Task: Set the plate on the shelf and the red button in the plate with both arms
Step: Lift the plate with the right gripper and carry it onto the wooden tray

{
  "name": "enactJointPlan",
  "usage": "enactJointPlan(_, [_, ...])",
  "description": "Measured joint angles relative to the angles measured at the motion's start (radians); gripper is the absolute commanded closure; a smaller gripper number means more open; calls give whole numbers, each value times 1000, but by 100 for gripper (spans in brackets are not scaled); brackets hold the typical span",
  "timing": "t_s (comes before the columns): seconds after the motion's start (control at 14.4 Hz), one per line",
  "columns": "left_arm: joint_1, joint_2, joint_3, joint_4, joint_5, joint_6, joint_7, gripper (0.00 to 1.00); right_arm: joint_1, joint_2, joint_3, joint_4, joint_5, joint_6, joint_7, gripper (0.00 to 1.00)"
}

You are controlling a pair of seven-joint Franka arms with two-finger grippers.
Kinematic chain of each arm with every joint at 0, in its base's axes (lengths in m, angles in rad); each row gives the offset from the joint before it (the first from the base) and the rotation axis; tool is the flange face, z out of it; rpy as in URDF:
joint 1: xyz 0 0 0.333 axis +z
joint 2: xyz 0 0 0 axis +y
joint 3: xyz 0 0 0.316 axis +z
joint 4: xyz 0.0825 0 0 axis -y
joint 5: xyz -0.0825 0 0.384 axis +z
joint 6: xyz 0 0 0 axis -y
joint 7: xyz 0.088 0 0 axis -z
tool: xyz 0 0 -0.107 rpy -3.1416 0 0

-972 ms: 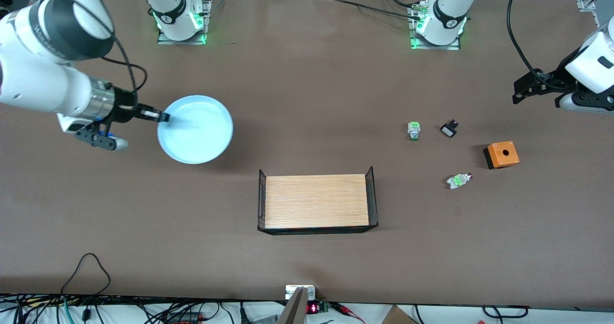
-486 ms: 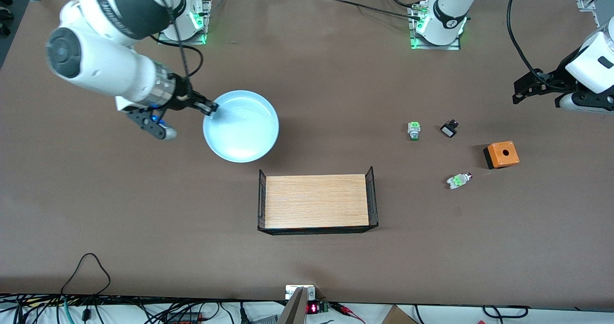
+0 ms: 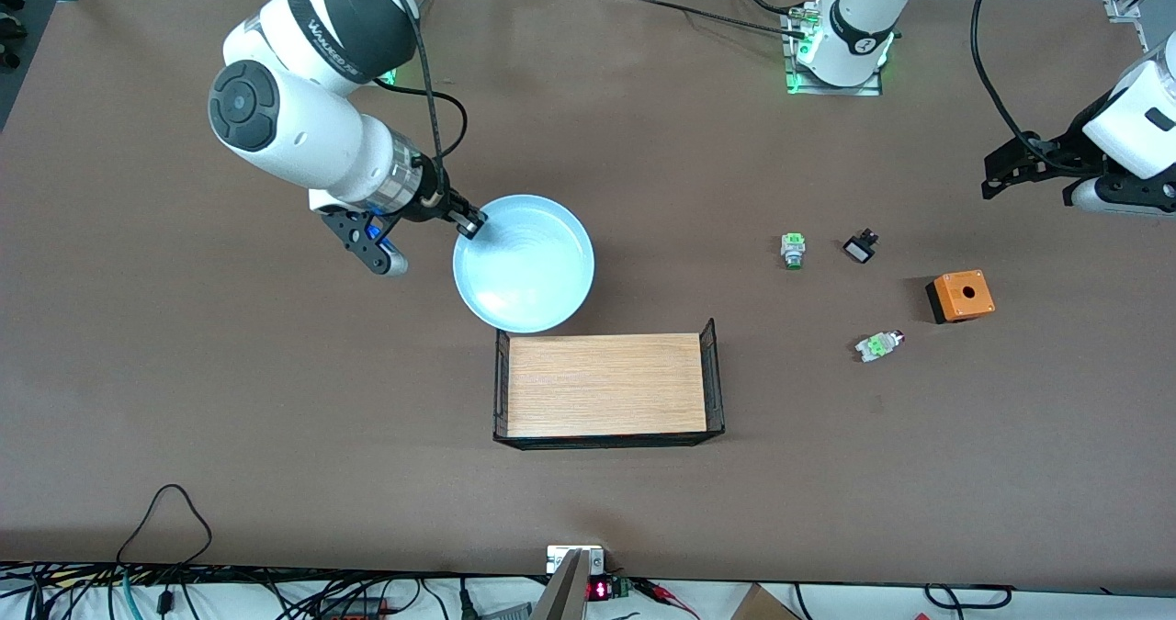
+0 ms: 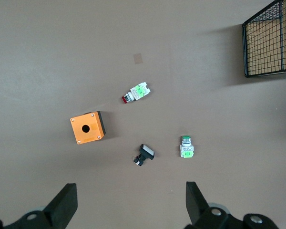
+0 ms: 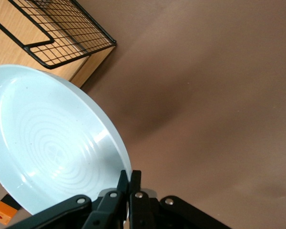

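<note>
Since a second ago, the right end effector (image 3: 470,223), clamped on the round pale-blue plate (image 3: 524,264), has carried it to the wooden tray's (image 3: 606,384) edge; the left end effector (image 4: 128,207) waits wide; the red button (image 3: 879,345) is unmoved.

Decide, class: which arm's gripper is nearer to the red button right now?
Left. The left gripper hangs open above the table at its own end, with the red button in its wrist view. The right gripper is shut on the plate, much farther off.

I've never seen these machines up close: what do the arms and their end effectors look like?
Both arms are glossy white with rounded segments and black joint bands. Black cables run along them, and green lights glow at the bases. The right end effector and left end effector are black, with two slim fingers.
</note>
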Motion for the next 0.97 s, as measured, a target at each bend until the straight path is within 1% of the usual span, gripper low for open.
enactJointPlan(0.35, [0, 0, 0, 0, 0, 0, 0, 0, 35, 104, 0, 88, 0, 93, 49, 100])
enactJointPlan(0.49, [0, 0, 0, 0, 0, 0, 0, 0, 49, 143, 0, 122, 0, 102, 72, 100])
enactJointPlan(0.76, [0, 0, 0, 0, 0, 0, 0, 0, 53, 177, -3, 149, 0, 111, 78, 100])
enactJointPlan(0.97, [0, 0, 0, 0, 0, 0, 0, 0, 56, 205, -4, 159, 0, 173, 91, 100])
